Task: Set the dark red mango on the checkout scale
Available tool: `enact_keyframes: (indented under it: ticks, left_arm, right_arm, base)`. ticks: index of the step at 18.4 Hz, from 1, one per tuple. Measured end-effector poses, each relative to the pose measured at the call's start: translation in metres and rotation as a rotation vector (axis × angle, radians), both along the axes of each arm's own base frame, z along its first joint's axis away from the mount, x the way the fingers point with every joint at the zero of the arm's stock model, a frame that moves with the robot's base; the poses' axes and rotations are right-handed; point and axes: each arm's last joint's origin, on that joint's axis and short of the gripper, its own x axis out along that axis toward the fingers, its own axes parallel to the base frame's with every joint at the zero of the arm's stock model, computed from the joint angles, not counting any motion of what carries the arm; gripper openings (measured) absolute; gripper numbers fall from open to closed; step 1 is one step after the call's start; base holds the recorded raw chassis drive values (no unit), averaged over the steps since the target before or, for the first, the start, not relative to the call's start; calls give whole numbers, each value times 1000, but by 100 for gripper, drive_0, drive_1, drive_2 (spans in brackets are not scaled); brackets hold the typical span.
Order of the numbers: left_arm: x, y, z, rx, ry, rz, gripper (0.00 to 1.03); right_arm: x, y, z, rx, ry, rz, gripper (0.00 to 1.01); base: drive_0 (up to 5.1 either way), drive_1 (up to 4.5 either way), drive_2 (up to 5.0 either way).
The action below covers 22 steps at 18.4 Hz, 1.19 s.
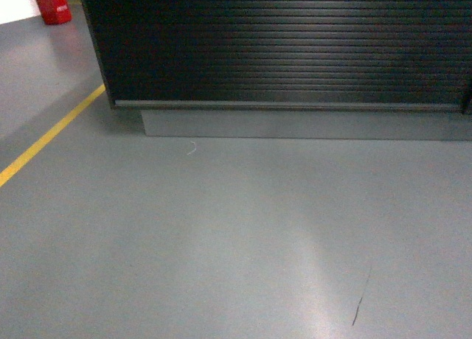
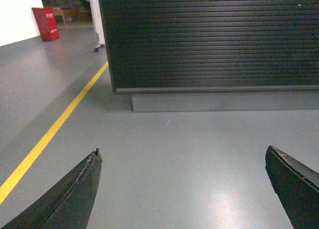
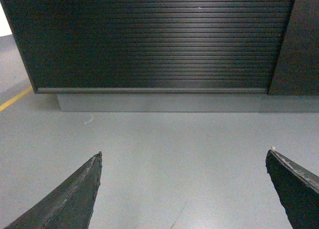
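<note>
The left gripper (image 2: 182,189) hangs spread wide with nothing between its dark fingers (image 2: 75,194), pointing low over the grey floor (image 2: 189,139). The right gripper (image 3: 182,189) is likewise wide apart and bare, its fingers (image 3: 70,196) framing the same floor.

Ahead of both stands the desk (image 1: 287,44), the checkout, seen only as its dark, horizontally ribbed front on a grey plinth (image 1: 295,125); its long axis runs across the head view, its left corner near a yellow floor line (image 1: 48,136) that slants away to the left. A red container (image 1: 51,4) sits beyond that line.

Open floor lies between robot and plinth. Neither the mango nor the scale shows in any view.
</note>
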Motion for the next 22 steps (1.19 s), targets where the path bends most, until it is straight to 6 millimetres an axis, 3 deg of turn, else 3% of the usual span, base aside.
enact_keyframes:
  ticks: [22]
  left_arm:
    - [0, 0, 0, 0, 0, -1, 98]
  right_arm:
    - [0, 0, 0, 0, 3, 0, 98]
  base:
    - [-2, 429, -432]
